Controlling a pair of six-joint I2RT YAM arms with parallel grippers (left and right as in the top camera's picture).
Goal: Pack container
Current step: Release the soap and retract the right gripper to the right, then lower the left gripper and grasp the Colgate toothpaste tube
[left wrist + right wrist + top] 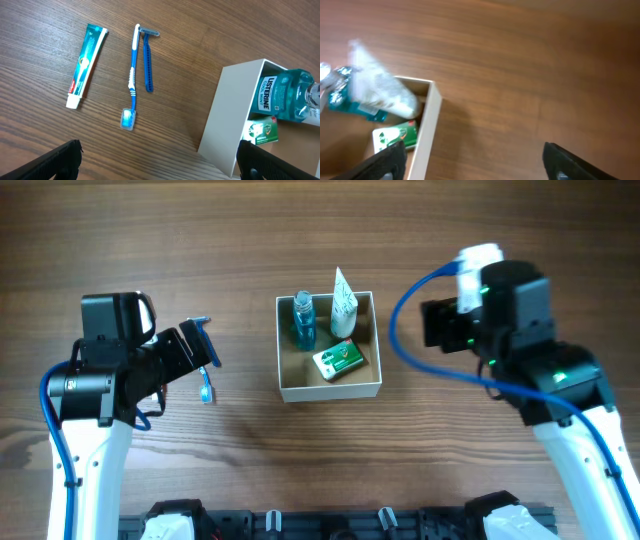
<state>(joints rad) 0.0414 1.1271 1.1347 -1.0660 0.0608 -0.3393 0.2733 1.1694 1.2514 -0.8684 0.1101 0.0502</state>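
Right wrist view is smearing badly, so the tube (380, 87) is showing as a white blur. Left wrist frame is clipping the bottle (285, 95) and box (227, 120) at its edge. Overhead, the left arm (95, 380) is covering part of the toothbrush (206, 388).

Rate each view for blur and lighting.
Right wrist: motion-blurred, with the white tube and container edges smeared. Left wrist: sharp, with the mouthwash bottle label legible. Overhead: crisp except for the motion-blurred right arm, and evenly lit, with soft shadows.
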